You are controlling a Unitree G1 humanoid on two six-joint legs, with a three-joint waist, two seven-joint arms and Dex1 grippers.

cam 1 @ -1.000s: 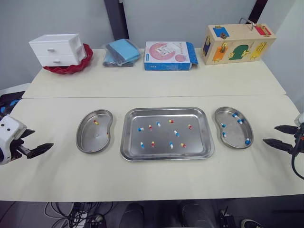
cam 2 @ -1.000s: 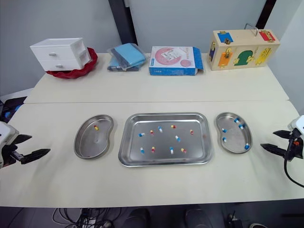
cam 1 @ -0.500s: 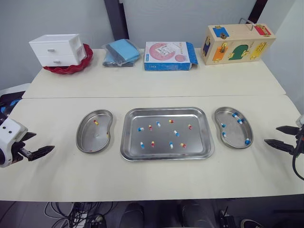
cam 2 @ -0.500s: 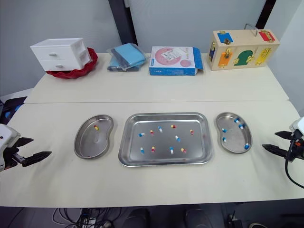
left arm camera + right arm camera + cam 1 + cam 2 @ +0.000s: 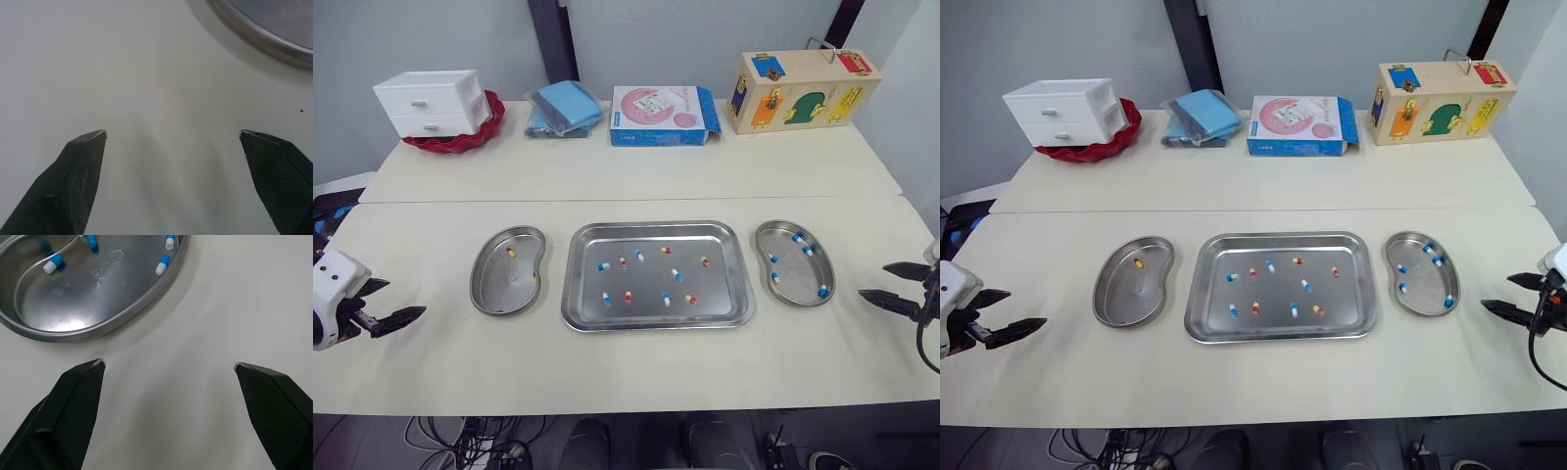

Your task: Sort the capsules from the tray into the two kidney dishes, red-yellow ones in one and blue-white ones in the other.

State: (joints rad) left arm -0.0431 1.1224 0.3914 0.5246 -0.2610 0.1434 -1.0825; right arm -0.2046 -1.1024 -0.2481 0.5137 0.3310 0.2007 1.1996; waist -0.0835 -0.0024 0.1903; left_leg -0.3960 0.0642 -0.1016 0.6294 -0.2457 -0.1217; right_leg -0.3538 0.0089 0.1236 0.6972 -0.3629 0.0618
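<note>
Writing: the pink and blue carton (image 5: 661,115) at the far side has print on its lid, but I cannot read it. The right kidney dish (image 5: 795,279) has a small stamp pressed into its floor, which I also cannot read.
Tray: the steel tray (image 5: 570,284) lies in the middle of the near table, and on it I see blue-white capsules (image 5: 676,275) mixed with red-yellow capsules (image 5: 690,299).
Left kidney dish (image 5: 489,294): just left of the tray, with a red-yellow capsule (image 5: 510,252) inside.
Right dish: just right of the tray, holding several blue-white ones.
Left gripper (image 5: 406,298): low over bare table, left of the left dish, fingers spread wide and holding nothing.
Right gripper (image 5: 873,279): right of the right dish, fingers also spread wide apart and holding nothing.
Surface: a cream table (image 5: 626,176) with a seam across it.
Far side: a white drawer unit (image 5: 433,101) on a red dish (image 5: 460,137), a blue packet (image 5: 566,106), and a wooden latch box (image 5: 803,88).
Room: a grey wall with a dark post (image 5: 546,39), and cables on the floor (image 5: 460,450).
</note>
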